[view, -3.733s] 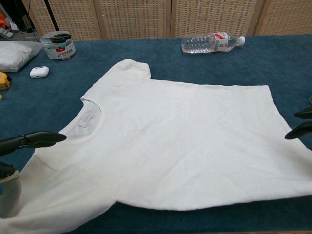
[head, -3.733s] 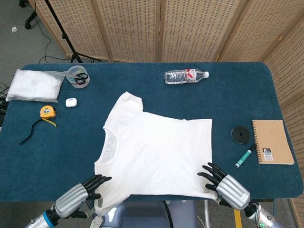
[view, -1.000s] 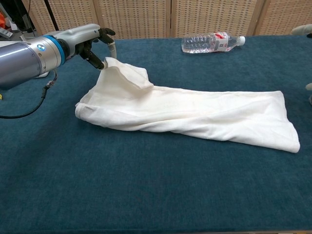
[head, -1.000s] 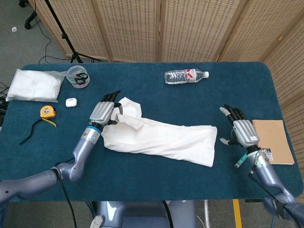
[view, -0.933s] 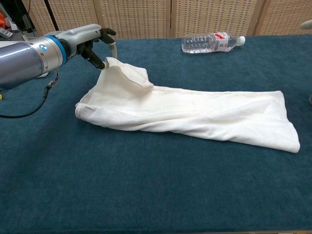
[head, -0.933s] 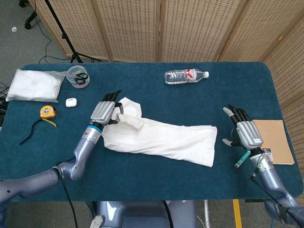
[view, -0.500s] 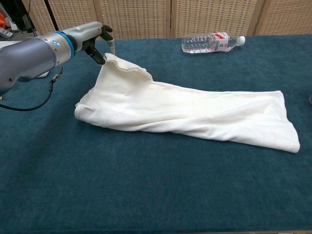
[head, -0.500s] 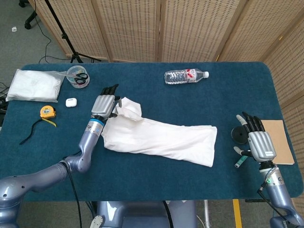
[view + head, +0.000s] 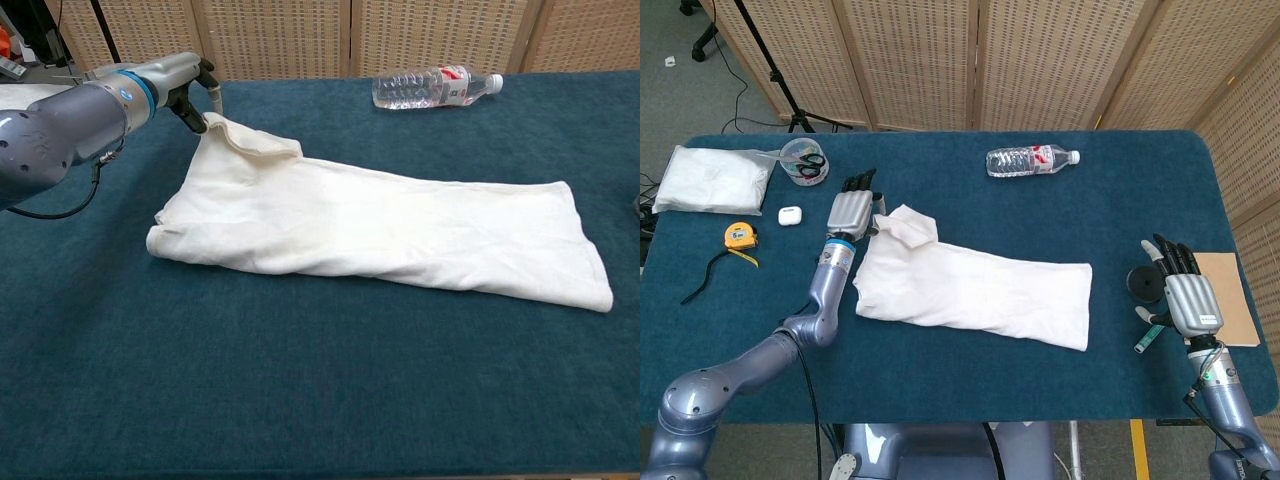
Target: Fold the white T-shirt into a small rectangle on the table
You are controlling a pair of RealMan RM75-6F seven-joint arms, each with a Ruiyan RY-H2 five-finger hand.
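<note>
Worktop (image 9: 970, 385): dark blue cloth; wicker screens (image 9: 910, 60) behind.
Cup (image 9: 802, 161): clear, far left, scissors inside.
White T-shirt (image 9: 970, 290): folded into a long strip across the middle of the worktop.
Left robot hand (image 9: 849, 212): pinches the shirt's far-left corner.
Right robot hand (image 9: 1185, 295): fingers spread, holding nothing, beside a notebook (image 9: 1230, 297).

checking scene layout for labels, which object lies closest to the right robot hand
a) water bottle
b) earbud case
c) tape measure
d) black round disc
d, the black round disc sits on the table right beside the right robot hand, near the spiral notebook; the others lie far off.
</note>
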